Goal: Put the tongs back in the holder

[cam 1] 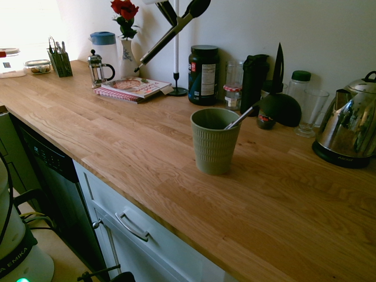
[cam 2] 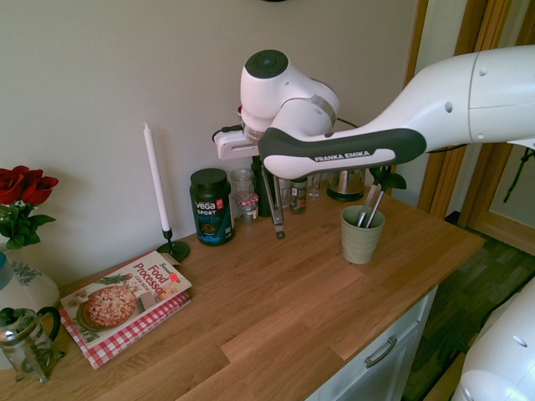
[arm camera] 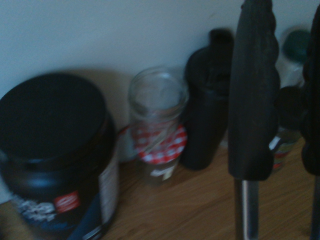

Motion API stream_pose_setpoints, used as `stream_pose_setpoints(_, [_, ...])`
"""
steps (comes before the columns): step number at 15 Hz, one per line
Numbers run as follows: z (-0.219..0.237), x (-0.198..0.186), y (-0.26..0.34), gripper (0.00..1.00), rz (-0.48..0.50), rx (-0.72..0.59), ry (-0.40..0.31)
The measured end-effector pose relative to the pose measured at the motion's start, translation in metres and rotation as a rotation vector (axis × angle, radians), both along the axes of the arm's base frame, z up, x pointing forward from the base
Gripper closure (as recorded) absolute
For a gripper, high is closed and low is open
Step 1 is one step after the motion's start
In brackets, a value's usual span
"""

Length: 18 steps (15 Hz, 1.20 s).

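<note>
Hanging from shut hand (cam 2: 266,167): slim silver tongs (cam 2: 275,205), black ends.

A wooden bench (cam 1: 176,170) is seen running along a pale wall. Along its back edge are set a dark supplement tub (cam 1: 204,74), a glass jar with a red checked band (cam 1: 233,89), a black bottle (cam 1: 254,79) and a steel kettle (cam 1: 351,123). A white candle (cam 2: 155,180) is stood in a black holder beside a cookbook (cam 2: 124,302). Red roses (cam 1: 125,12) in a white vase and a small French press (cam 1: 98,69) are placed toward the far corner.
</note>
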State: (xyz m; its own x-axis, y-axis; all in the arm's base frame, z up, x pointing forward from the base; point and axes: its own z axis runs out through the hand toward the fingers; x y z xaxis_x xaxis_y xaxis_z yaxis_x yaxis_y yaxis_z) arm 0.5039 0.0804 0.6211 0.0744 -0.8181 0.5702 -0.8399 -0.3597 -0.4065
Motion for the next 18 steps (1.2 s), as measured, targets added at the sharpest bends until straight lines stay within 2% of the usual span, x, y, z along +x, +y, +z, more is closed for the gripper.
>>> stream_pose_setpoints(6, [0.031,-0.045,-0.056,1.00,-0.274,-0.234,-0.129])
stream_pose_setpoints(8, [0.035,-0.068,-0.073,1.00,-0.326,-0.283,-0.184])
stream_pose_setpoints(11, [0.004,-0.086,-0.112,1.00,-0.331,-0.306,-0.218])
stream_pose_setpoints(14, [-0.037,-0.084,-0.143,1.00,-0.310,-0.295,-0.229])
stream_pose_setpoints(18, [-0.068,-0.073,-0.177,1.00,-0.303,-0.283,-0.231])
